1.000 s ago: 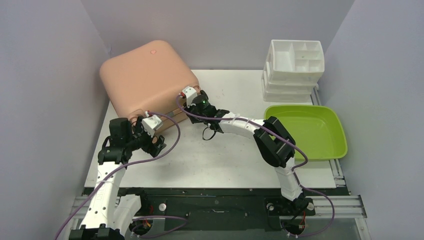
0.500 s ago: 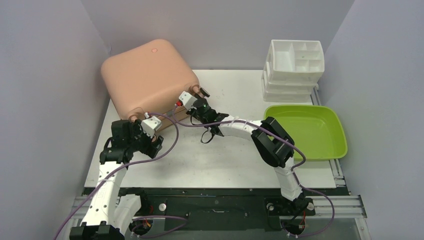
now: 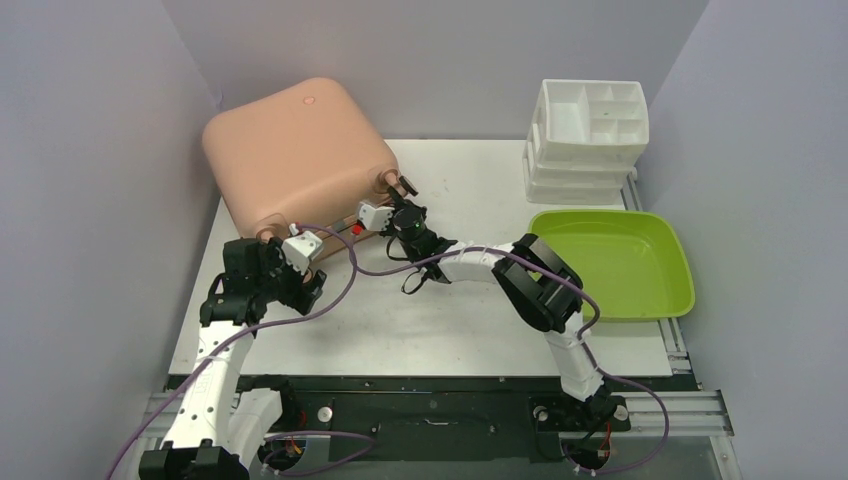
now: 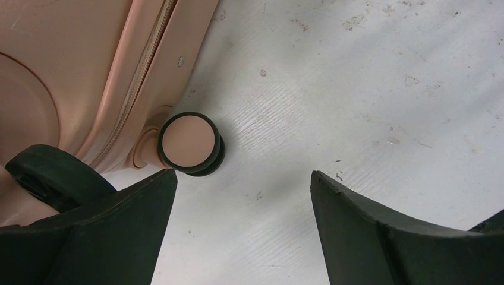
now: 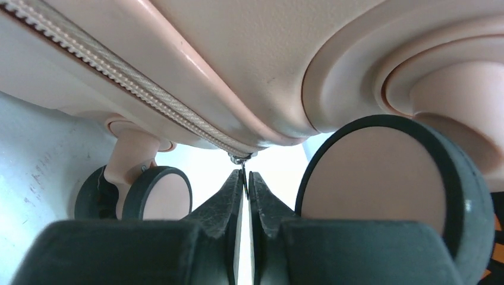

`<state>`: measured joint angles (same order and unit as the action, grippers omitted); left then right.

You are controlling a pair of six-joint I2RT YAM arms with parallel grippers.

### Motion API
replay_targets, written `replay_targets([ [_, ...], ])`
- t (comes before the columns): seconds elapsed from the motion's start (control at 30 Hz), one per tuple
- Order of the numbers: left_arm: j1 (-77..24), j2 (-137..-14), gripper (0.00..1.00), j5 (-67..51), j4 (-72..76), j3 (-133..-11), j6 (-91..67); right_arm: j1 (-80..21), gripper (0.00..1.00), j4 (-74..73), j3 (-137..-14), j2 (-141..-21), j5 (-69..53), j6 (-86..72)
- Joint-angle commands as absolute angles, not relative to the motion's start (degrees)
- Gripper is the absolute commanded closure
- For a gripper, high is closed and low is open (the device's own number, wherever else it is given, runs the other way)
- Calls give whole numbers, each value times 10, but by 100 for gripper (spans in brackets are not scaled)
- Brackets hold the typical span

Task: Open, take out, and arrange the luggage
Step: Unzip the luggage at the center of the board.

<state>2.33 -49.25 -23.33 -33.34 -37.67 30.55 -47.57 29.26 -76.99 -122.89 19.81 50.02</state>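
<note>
At the far left of the white table (image 3: pixel 450 330), the small salmon-pink hard-shell suitcase (image 3: pixel 295 150) sits zipped shut, its wheeled end towards the arms. We see the right gripper (image 5: pixel 245 178) pressed together on the thin metal zip pull (image 5: pixel 243 163), just under the line of pale zip teeth (image 5: pixel 119 71) and squeezed between two dark caster wheels with pink hubs (image 5: pixel 380 178). The left gripper (image 4: pixel 243 178) hangs with its fingers wide apart over bare tabletop, holding nothing, just beside another caster wheel (image 4: pixel 189 141).

We judge the opening step barely begun, and the hold a slight one. The pull is narrow and caught only at the fingertips, so a tug out of line with the zip could slip it free. The suitcase is not pinned down either. If the teeth bind at the rounded corner, the whole case may roll or swing after the right arm instead of unzipping. The big wheel beside the right fingers could also snag them as they travel. The shallow lime-green plastic tray (image 3: pixel 640 260) and the stacked white compartmented organizer (image 3: pixel 590 125) stand well apart on the right.
</note>
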Motion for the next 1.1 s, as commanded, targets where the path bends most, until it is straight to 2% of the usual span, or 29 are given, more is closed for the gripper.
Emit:
replay_targets([
  [0.0, 40, -507, 18, -135, -271, -396, 306, -425, 95, 286, -775, -1229, 314, 540],
  [0.07, 40, -508, 18, -139, -271, -396, 307, -423, 78, 234, -784, -1213, 297, 508],
  [0.1, 40, -508, 18, -141, -270, -397, 308, -421, 47, 217, -780, -1192, 286, 479],
  [0.13, 41, -509, 18, -143, -268, -398, 309, -418, 27, 178, -776, -1177, 252, 452],
  [0.2, 43, -509, 17, -146, -265, -401, 310, -410, 21, 101, -763, -1131, 181, 410],
  [0.3, 52, -509, 17, -147, -261, -406, 310, -389, 20, -23, -760, -1059, 63, 354],
  [0.43, 80, -505, 17, -160, -266, -416, 314, -332, 19, -179, -790, -997, -152, 297],
  [0.57, 137, -496, 16, -246, -302, -448, 318, -260, 20, -270, -863, -985, -282, 219],
  [0.73, 160, -483, 10, -400, -350, -522, 296, -216, 17, -287, -968, -1014, -288, 102],
  [0.77, 159, -484, 8, -410, -352, -531, 290, -223, 17, -333, -997, -1024, -273, 98],
  [0.83, 160, -487, 5, -427, -346, -557, 259, -237, 16, -466, -1135, -1085, -277, 166],
  [0.87, 160, -488, 1, -427, -342, -571, 249, -240, 16, -490, -1217, -1121, -279, 174],
  [0.93, 163, -492, 3, -397, -313, -586, 206, -238, 16, -482, -1259, -1143, -304, 114],
  [1.07, 181, -518, 4, -257, -268, -616, 124, -239, 15, -339, -1209, -1124, -378, -6],
])
